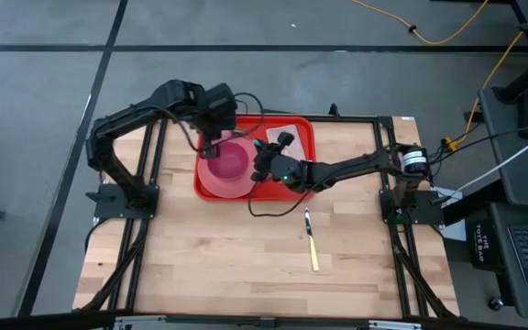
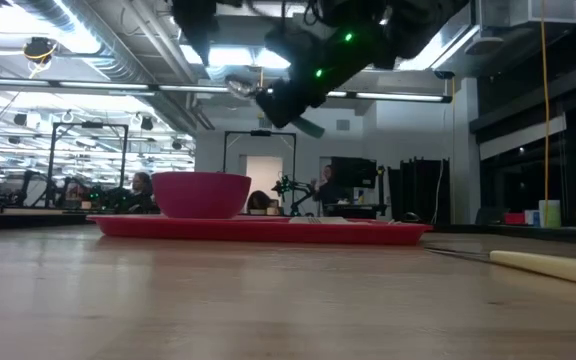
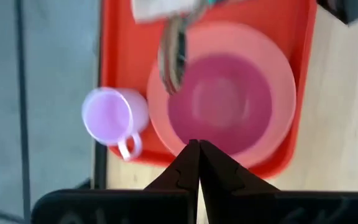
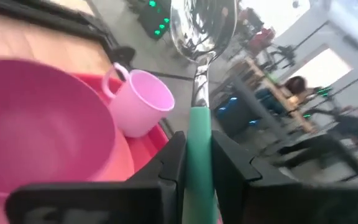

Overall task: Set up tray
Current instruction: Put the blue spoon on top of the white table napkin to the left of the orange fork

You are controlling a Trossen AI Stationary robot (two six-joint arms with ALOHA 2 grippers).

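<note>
Above the tray [image 1: 297, 133], right pincer [image 1: 262, 163] clamping a spoon [image 4: 199, 37], left pincer [image 3: 198, 163] closed, empty.

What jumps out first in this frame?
The bright red tray at the table's far edge, carrying a pink bowl on a plate and a lilac mug. Above it, the right gripper holds a green-handled spoon; the left gripper hovers shut.

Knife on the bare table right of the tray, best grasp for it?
Grip the pale handle of the knife, the thicker end nearest the table's front edge. It lies flat on the table, clear of the tray, so probably come straight down, fingers across its width. The right gripper is nearer but holds a spoon.
</note>
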